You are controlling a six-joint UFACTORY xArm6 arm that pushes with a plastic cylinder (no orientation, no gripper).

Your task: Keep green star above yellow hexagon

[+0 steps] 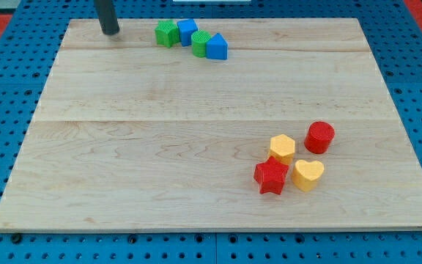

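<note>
My tip (pixel 110 32) rests on the board near the view's top left. A green block that looks like the star (pixel 167 34) lies to the tip's right, about a block's width away. It touches a blue cube (pixel 187 31). A second green block (pixel 201 43), its shape unclear, sits next to a blue block (pixel 217 47). The yellow hexagon (pixel 282 148) lies far off at the view's lower right, well below the green star.
Around the yellow hexagon are a red cylinder (pixel 319 137) to its right, a red star (pixel 271 176) below it and a yellow heart (pixel 308 175) below right. The wooden board (pixel 160 147) lies on a blue perforated table.
</note>
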